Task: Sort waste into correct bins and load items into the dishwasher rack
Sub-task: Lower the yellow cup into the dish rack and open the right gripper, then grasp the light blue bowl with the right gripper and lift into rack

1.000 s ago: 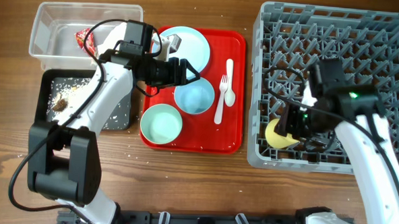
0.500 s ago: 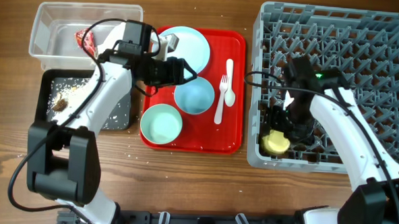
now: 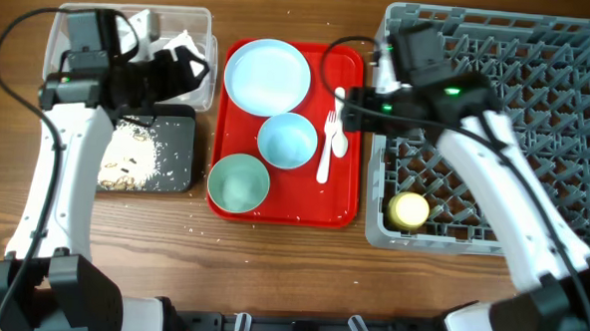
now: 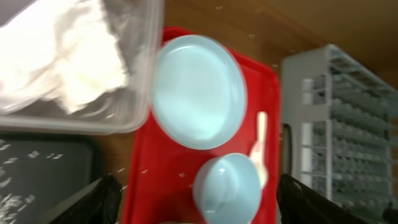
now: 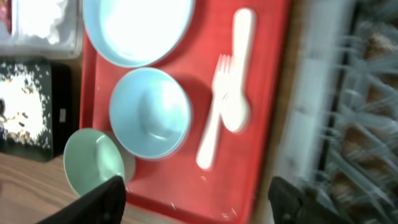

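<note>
Right gripper (image 5: pixel 199 205) hovers with fingers spread wide, empty. The fork (image 5: pixel 211 121) and spoon (image 5: pixel 239 81) lie side by side just ahead of it on the red tray (image 5: pixel 267 112). Looks lined up for cutlery, with the rack (image 3: pixel 558 77) close behind. Yellow cup (image 3: pixel 409 210) already sits in the rack. Left gripper (image 4: pixel 202 208), also spread and empty, hangs beside the clear tub (image 4: pixel 146 81). The napkin (image 4: pixel 62 56) is inside it, the plate (image 4: pixel 196 90) straight ahead.

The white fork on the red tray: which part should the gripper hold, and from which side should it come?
Probably best to grip the white fork at its free handle end, away from the tines, coming from above and closing across its width. It lies flat on the red tray, and the spoon crowds its upper part.
</note>
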Robot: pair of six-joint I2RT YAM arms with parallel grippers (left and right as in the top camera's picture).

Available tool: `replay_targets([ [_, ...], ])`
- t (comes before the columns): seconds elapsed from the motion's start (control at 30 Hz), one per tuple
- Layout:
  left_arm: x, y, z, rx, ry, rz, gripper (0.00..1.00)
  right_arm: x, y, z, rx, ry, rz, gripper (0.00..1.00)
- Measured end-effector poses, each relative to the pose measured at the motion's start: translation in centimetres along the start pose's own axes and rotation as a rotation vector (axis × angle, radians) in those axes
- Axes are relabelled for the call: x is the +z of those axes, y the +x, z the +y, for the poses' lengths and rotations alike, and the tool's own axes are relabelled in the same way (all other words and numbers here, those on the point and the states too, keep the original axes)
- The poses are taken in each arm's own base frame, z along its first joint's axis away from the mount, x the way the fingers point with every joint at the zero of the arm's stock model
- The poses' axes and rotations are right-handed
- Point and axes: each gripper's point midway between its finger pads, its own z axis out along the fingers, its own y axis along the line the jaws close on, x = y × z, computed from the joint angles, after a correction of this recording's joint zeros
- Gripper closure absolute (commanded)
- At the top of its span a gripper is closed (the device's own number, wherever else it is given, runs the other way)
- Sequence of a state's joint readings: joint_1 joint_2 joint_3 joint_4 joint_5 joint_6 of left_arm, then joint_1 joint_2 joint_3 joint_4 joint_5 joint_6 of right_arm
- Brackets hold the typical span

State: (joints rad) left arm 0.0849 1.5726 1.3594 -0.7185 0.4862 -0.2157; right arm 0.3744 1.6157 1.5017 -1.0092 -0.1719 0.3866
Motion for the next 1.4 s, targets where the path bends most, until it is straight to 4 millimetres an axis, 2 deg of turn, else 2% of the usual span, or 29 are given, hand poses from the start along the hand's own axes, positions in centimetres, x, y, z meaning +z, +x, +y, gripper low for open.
replay_targets([
  [0.03, -0.4, 0.3, 1.4, -0.021, -0.041, 0.014, 0.10, 2.2, 0.0, 1.3, -0.017, -0.013, 0.022, 0.29],
  [0.07, -0.5, 0.4, 2.0, -0.026, -0.060, 0.016, 0.02, 3.7, 0.2, 1.7, -0.018, -0.013, 0.045, 0.31],
  [0.1, -0.6, 0.6, 2.5, -0.030, -0.081, 0.024, 0.00, 5.4, 0.5, 2.0, -0.017, -0.010, 0.072, 0.33],
  [0.23, -0.9, 1.3, 3.9, -0.037, -0.158, 0.047, 0.00, 11.7, 2.2, 1.4, 0.009, 0.029, 0.183, 0.43],
  [0.4, -1.0, 1.3, 4.5, -0.037, -0.193, 0.041, 0.00, 16.8, 4.2, 0.4, 0.044, 0.034, 0.287, 0.59],
  [0.53, -1.0, 1.2, 4.6, -0.036, -0.199, 0.039, 0.00, 17.7, 4.8, 0.4, 0.059, 0.024, 0.315, 0.88],
  [0.6, -1.0, 1.2, 4.7, -0.036, -0.200, 0.039, 0.00, 17.7, 4.7, 0.5, 0.059, 0.018, 0.313, 0.95],
  [0.93, -1.0, 1.2, 4.7, -0.036, -0.203, 0.038, 0.00, 17.1, 5.5, 0.0, 0.069, 0.038, 0.352, 0.96],
  [1.0, -1.0, 1.2, 4.7, -0.036, -0.204, 0.038, 0.00, 15.7, 5.2, -0.7, 0.073, 0.075, 0.356, 0.96],
  [1.07, -1.0, 1.2, 4.7, -0.036, -0.204, 0.038, 0.00, 13.4, 3.1, -1.3, 0.067, 0.100, 0.290, 0.96],
  [1.13, -1.0, 1.2, 4.7, -0.036, -0.205, 0.038, 0.00, 9.1, -1.1, -2.0, 0.064, 0.135, 0.126, 0.96],
  [1.2, -1.0, 1.2, 4.8, -0.036, -0.206, 0.038, 0.00, 3.0, -5.7, -3.3, 0.071, 0.214, -0.108, 0.96],
  [1.23, -1.0, 1.2, 4.8, -0.036, -0.207, 0.038, 0.00, 0.0, -7.4, -4.1, 0.079, 0.261, -0.214, 0.96],
  [1.3, -1.0, 1.2, 4.8, -0.036, -0.207, 0.038, 0.00, -4.6, -9.3, -5.7, 0.100, 0.369, -0.372, 0.96],
  [1.33, -1.0, 1.2, 4.8, -0.036, -0.207, 0.037, 0.00, -7.8, -10.3, -7.1, 0.121, 0.468, -0.477, 0.96],
  [1.4, -1.0, 1.2, 4.8, -0.036, -0.206, 0.038, 0.00, -10.7, -11.3, -9.1, 0.150, 0.621, -0.588, 0.96],
])
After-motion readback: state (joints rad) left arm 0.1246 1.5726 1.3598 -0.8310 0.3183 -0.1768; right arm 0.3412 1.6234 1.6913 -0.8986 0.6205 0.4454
